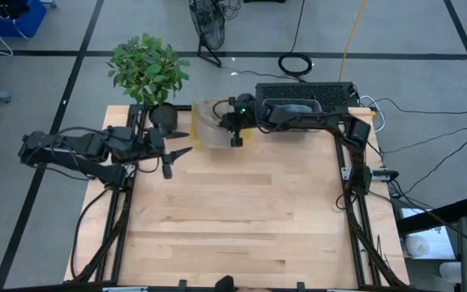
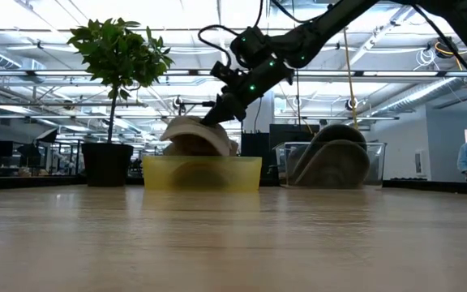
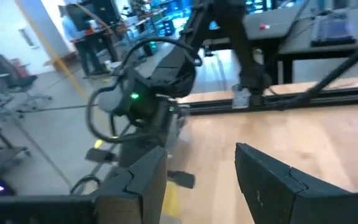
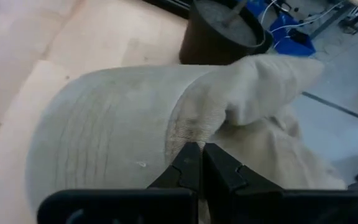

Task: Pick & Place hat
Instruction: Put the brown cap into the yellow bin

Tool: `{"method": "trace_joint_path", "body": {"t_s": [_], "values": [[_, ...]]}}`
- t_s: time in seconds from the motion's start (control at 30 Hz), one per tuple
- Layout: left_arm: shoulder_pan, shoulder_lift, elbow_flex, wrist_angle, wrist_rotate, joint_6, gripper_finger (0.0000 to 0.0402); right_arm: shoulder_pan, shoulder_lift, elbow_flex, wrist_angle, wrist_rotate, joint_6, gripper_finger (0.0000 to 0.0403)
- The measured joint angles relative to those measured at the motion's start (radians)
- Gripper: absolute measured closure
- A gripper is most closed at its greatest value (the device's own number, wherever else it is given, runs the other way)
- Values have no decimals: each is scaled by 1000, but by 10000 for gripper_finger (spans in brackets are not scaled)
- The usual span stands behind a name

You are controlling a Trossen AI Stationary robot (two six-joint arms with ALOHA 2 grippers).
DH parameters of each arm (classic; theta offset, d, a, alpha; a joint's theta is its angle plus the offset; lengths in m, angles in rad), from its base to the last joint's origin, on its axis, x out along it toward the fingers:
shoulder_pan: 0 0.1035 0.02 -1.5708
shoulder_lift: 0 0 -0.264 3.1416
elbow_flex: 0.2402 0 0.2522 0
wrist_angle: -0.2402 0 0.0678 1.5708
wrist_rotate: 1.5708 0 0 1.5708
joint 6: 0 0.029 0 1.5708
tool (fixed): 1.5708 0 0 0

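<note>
The table [image 1: 242, 219] is a pale wooden top of long planks, framed by dark metal rails along its left and right edges. Most of its surface lies bare. At the far left corner stands a potted plant [image 1: 147, 71] in a dark round pot [image 2: 107, 164]. Just beside it, along the far edge, sits a shallow yellow bin [image 2: 202, 173], translucent in the low view. Further right along the same far edge sits a clear bin [image 2: 334, 166], well apart from the plant and near the yellow bin. Behind it, at the far right, a black perforated box [image 1: 306, 92] rests at the table's edge.
</note>
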Motion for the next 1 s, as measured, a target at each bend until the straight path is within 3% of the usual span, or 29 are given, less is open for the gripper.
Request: {"method": "trace_joint_path", "body": {"t_s": [0.53, 0.83, 1.0], "values": [[105, 7, 0, -61, -13, -18, 211, -32, -1, 2, 46, 4, -61, 390], [105, 7, 0, -66, -13, -46, 211, -11, -1, 2, 5, 11, -33, 338], [105, 7, 0, -86, -13, -63, 211, 15, -33, 2, -60, 67, -17, 296]]}}
